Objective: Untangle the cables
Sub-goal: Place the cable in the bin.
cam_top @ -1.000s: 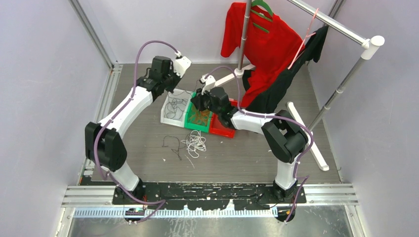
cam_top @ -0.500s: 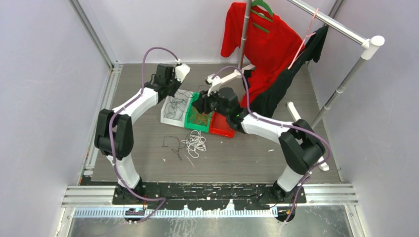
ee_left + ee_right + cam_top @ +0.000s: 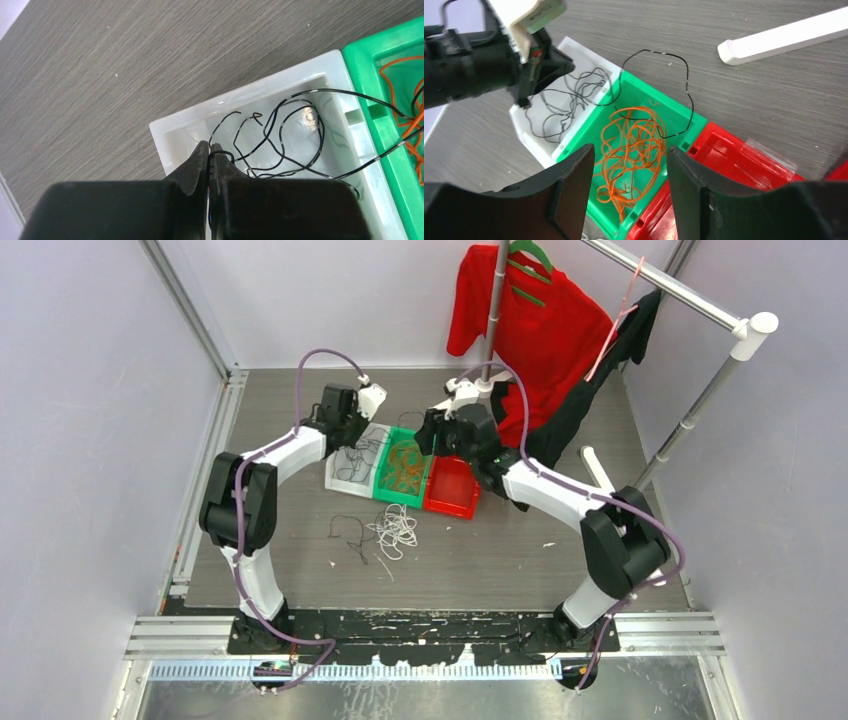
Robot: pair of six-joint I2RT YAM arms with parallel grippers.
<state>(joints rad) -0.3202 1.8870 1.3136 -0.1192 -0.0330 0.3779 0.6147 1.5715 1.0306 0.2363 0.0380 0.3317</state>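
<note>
Top view first: the left gripper (image 3: 345, 433) hung over the square white plastic bin (image 3: 338, 480). The right gripper (image 3: 425, 438) hovered above the green plastic bin (image 3: 395, 498) beside it. A loose bundle of white wire (image 3: 397, 528) lay on the table nearer the bases.

On to the left wrist: the jaws were pinched tight on the thin curly black wire (image 3: 280, 135) inside the white bin, and one strand trailed over the rim into the green bin. The smart play looked like a slow pull, up and away from the green bin, so the strand slid free without dragging its neighbours along.

Right wrist: the jaws stood roughly half apart and empty above the tangle of orange wires (image 3: 634, 145), and a black loop arched across the green bin's far corner.
</note>
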